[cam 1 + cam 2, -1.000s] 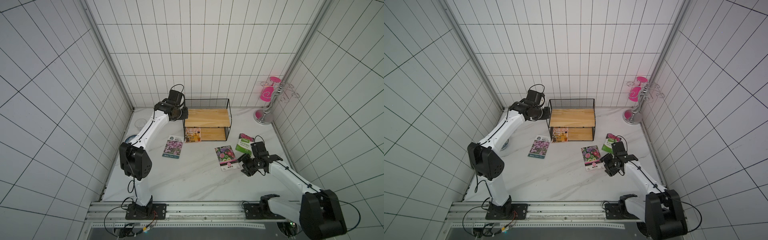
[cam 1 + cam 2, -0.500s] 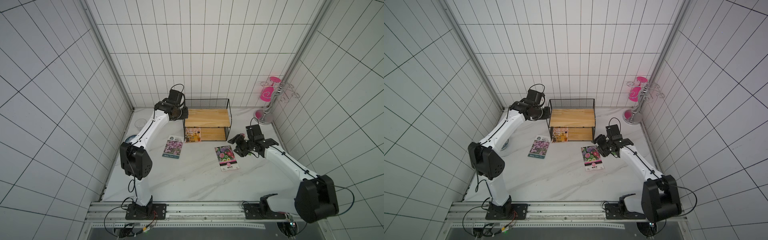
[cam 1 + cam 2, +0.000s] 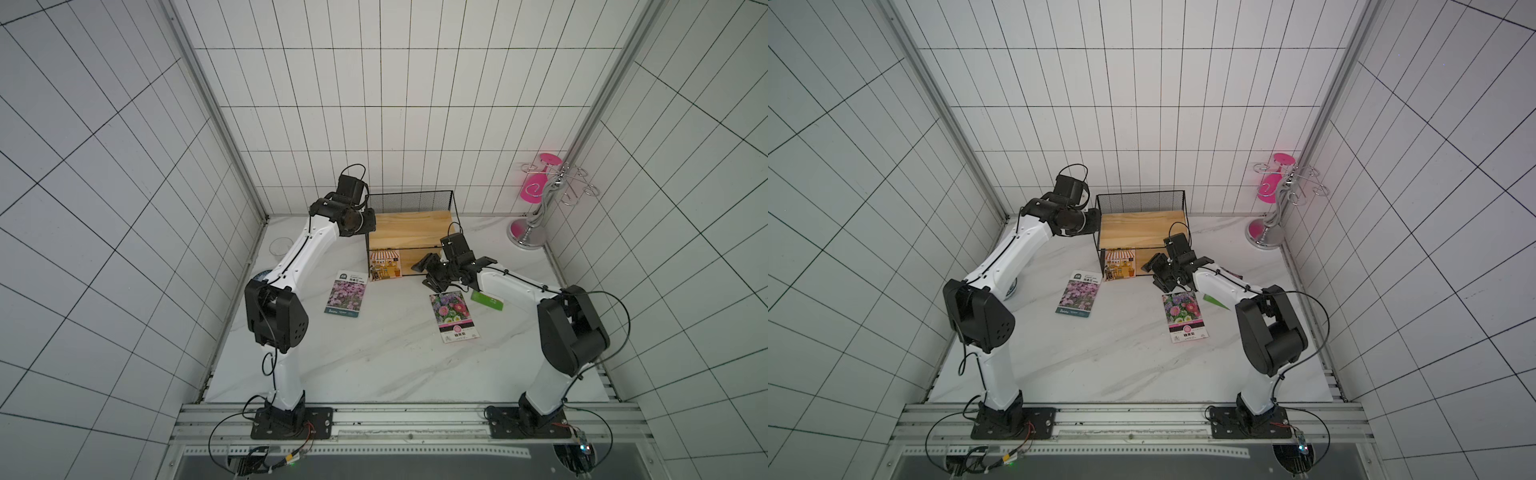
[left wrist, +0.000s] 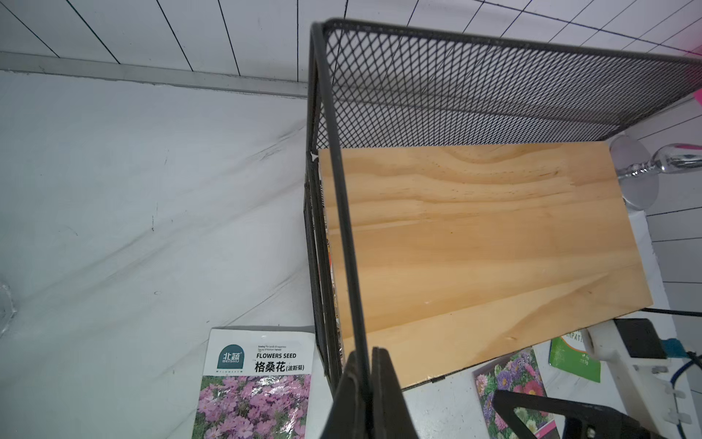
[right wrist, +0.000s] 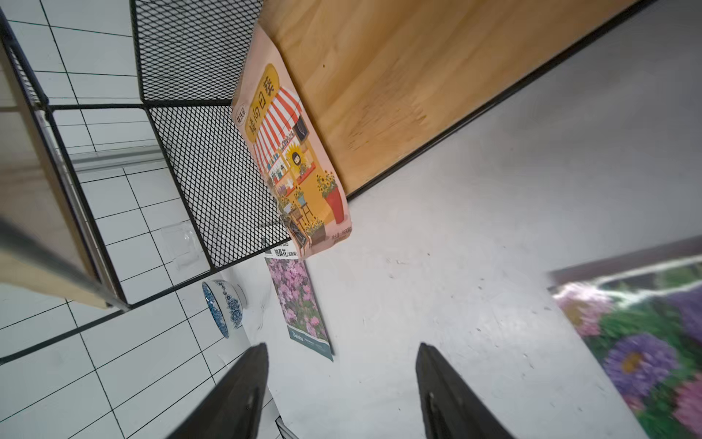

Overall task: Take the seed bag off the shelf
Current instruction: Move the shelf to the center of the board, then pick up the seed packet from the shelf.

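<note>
The shelf [image 3: 409, 230] is a black wire rack with mesh back and two light wooden boards, standing at the back of the table in both top views. The seed bag [image 3: 385, 266], pink-orange with a striped awning picture, lies on the lower board [image 5: 399, 76] at its left end and overhangs the front edge. My left gripper [image 4: 370, 357] is shut on the top wire rail at the shelf's left side. My right gripper [image 3: 426, 274] hovers open just in front of the lower tier, right of the seed bag [image 5: 292, 159], with nothing between its fingers.
On the table lie a purple-flower packet [image 3: 346, 293], a mixed-flower packet [image 3: 453, 316] and a green packet [image 3: 487, 300] under the right arm. A chrome stand with pink glasses [image 3: 540, 199] is at the back right. A blue-and-white bowl [image 5: 224, 308] sits left of the shelf.
My right arm has swung from the front right, near the green packet, back toward the shelf's front, its jaws still as far open. The left arm has not moved.
</note>
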Available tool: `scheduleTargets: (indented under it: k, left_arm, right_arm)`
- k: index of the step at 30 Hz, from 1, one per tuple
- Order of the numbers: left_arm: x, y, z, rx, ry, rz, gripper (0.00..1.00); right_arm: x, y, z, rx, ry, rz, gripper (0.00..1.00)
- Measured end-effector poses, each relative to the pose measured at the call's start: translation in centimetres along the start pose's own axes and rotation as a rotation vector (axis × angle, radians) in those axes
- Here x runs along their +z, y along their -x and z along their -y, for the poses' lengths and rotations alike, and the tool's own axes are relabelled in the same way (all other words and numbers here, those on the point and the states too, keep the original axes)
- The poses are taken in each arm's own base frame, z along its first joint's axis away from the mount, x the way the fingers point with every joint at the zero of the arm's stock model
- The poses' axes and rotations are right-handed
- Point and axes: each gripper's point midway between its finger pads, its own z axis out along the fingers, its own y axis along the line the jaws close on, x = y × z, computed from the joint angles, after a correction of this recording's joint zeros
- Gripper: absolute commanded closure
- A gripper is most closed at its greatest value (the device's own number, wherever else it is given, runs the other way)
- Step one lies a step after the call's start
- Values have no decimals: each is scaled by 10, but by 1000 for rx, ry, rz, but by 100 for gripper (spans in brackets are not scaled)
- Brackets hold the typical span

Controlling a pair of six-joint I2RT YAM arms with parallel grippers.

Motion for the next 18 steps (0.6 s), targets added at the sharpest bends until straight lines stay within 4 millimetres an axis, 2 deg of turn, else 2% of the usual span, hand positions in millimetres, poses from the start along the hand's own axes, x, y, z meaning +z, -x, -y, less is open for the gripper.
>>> scheduleTargets:
  k: [4,18]
  left_arm:
    - [3,5,0,-14,-1,8,100]
    - [5,8,0,-6,4,7,100]
  right_arm:
    - [21,-1,-8,-16,5,0,35]
    - [65,-2,-27,-49,48,42,39]
